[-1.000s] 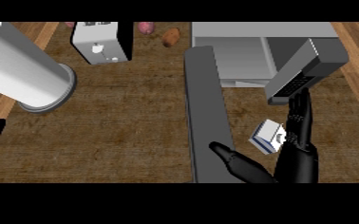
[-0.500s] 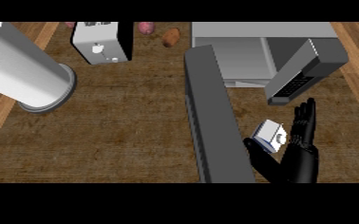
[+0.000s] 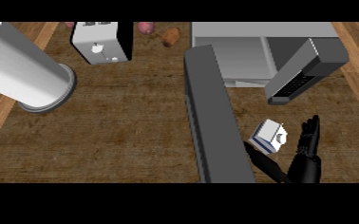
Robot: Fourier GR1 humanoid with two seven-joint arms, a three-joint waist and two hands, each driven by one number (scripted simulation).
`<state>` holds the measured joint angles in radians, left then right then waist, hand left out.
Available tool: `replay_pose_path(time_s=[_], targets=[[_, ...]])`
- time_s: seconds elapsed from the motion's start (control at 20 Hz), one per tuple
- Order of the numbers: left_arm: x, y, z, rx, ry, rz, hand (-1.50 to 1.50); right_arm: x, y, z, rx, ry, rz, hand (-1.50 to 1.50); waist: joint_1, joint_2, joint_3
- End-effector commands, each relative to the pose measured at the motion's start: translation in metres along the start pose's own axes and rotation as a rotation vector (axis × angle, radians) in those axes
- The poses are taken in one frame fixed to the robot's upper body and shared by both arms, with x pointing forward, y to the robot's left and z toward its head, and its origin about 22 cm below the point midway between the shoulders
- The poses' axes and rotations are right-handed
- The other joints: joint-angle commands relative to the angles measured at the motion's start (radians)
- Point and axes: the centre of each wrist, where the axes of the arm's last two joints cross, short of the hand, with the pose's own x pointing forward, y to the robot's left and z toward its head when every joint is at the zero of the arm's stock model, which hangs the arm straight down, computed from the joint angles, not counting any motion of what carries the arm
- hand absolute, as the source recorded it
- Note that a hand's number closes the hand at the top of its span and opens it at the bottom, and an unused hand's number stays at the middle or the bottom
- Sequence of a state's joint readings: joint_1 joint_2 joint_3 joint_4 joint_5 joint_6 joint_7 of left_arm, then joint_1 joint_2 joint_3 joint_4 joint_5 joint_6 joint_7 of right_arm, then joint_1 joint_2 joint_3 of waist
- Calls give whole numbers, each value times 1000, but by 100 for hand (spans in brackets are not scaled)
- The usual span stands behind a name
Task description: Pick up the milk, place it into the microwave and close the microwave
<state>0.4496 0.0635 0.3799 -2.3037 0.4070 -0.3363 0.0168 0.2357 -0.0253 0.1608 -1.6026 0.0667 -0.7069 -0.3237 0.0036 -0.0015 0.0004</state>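
Right hand (image 3: 306, 165) is entering at the lower right of the head view and is spreading wide. Its fingers (image 3: 309, 132) are pointing straight up the view, away from the robot, while its thumb (image 3: 263, 157) is stretching out to the left. No finger is curling round anything.

Milk (image 3: 270, 136), a small white carton with blue edges, is showing in the gap between thumb and fingers. It is sitting just left of the fingers and just beyond the thumb. Whether the thumb is touching it cannot be told, and a narrow strip of counter (image 3: 140, 123) is showing between carton and fingers.

Microwave (image 3: 242, 59) is standing beyond the hand, up the view and slightly to its left, with its pale cavity lying open. Its keypad (image 3: 298, 81) is facing the fingertips, well apart from them.

Door (image 3: 214, 123), a long dark grey slab, is reaching from the microwave's left front corner down to the lower edge, passing just left of the thumb. The milk is thus lying outside the microwave, between door and fingers.

Far to the hand's left, a large grey cylinder (image 3: 32, 73) is slanting in from the upper left corner. Beyond and left of the hand, a white-and-black appliance (image 3: 101, 42) is standing near the far edge, with a brown lump (image 3: 170, 37) and a pinkish lump (image 3: 145, 27) lying between it and the microwave.
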Motion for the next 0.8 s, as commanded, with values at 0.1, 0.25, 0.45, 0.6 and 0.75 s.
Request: replay_pose_path(time_s=[0.1, 0.25, 0.45, 0.6, 0.75], targets=[[15, 11, 5, -4, -22, -10, -150, -30, -10, -6, -10, 13, -3, -150, 3, 0, 0], [-14, 15, 4, -9, 7, 19, -150, -63, -15, 15, -5, 22, -26, -150, 0, 1, 0], [24, 1, -5, -19, 2, 15, -150, -80, -34, 16, 31, 19, -39, -150, -1, 1, 0], [3, 6, 6, 3, 2, 4, -150, -98, -16, 16, 57, 41, -10, -150, 2, 1, 0], [19, 13, 6, -14, -15, 26, -150, -111, -11, 13, 19, 29, 26, -150, 4, 1, 0]])
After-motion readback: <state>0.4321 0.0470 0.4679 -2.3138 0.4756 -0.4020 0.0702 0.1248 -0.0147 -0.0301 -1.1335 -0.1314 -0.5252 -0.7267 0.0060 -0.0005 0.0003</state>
